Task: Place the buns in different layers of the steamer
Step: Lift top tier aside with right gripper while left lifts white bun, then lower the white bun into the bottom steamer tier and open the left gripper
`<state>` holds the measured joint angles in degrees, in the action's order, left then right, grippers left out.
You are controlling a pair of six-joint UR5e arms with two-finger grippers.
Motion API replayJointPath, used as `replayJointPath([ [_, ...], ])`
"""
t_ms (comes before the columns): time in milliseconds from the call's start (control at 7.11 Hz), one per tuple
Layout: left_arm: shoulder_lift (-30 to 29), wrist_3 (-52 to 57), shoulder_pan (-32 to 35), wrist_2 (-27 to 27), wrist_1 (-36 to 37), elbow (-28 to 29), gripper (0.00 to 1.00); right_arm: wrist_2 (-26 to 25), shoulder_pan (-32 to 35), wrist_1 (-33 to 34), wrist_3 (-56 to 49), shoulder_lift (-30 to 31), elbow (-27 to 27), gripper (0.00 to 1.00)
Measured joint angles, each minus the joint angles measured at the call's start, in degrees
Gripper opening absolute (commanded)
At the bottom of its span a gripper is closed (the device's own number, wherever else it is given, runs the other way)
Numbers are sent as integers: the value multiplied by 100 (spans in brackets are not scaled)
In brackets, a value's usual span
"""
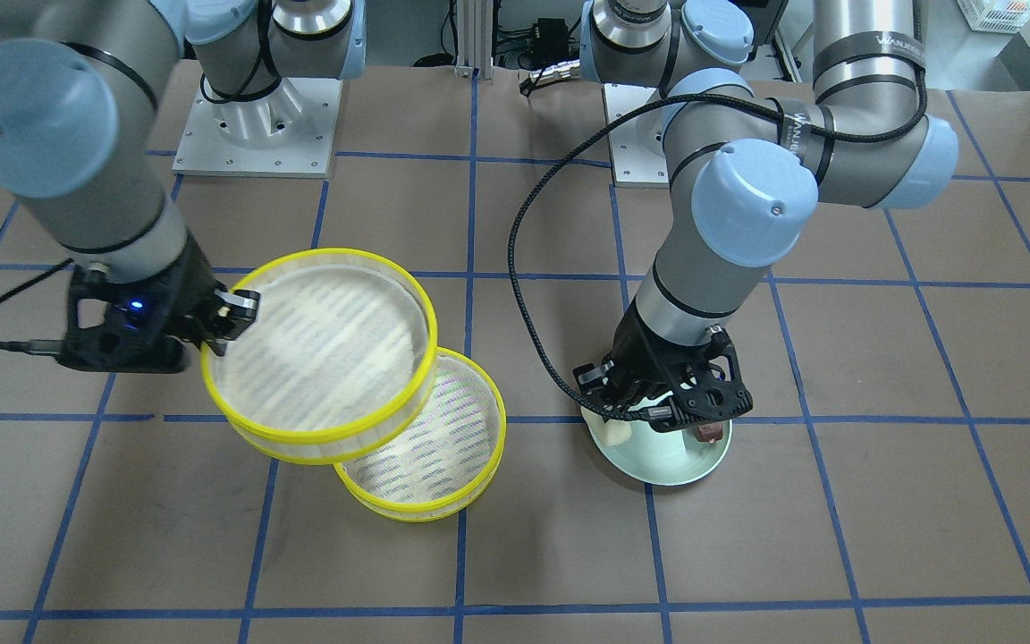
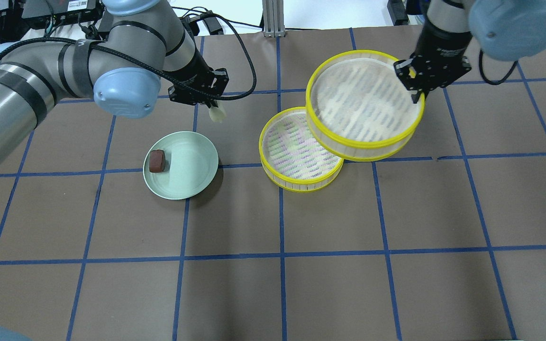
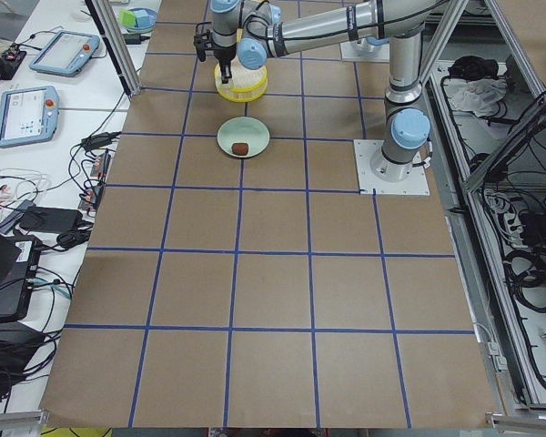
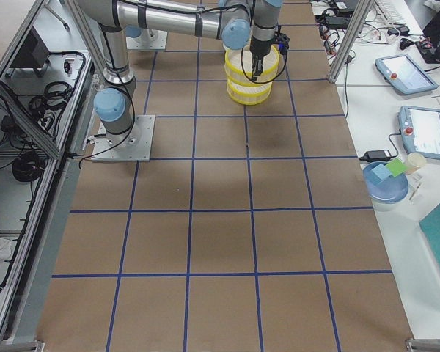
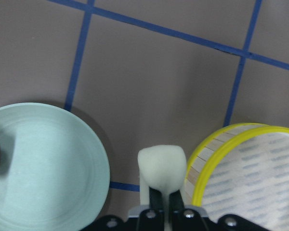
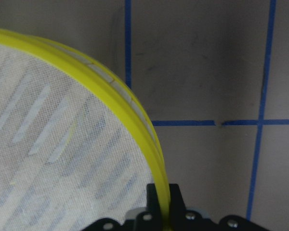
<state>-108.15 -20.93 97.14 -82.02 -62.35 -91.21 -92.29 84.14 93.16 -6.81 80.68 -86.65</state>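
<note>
The cream bun (image 5: 161, 166), pinched between the fingers (image 5: 155, 202) of the left gripper (image 2: 212, 106) over the bench (image 2: 301, 284) near the green plate (image 2: 192, 182), could be blocked or knocked loose by the upper tier (image 2: 349, 150), which is clamped at its rim by the right gripper (image 2: 416, 92) and partly overlaps the lower tier (image 2: 301, 185).

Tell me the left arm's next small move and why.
Probably carry the cream bun, clamped in the jaws of the left gripper, over the uncovered part of the lower tier: the right gripper holds the upper tier lifted and offset, leaving that floor bare.
</note>
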Motion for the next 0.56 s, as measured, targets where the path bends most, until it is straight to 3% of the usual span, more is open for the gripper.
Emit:
replayJointPath([
  [422, -372, -262, 583, 781, 890, -66, 4, -105, -498, -194, -757, 227, -106, 0],
  [563, -591, -459, 821, 953, 1217, -69, 26, -84, -511, -197, -759, 247, -144, 0],
])
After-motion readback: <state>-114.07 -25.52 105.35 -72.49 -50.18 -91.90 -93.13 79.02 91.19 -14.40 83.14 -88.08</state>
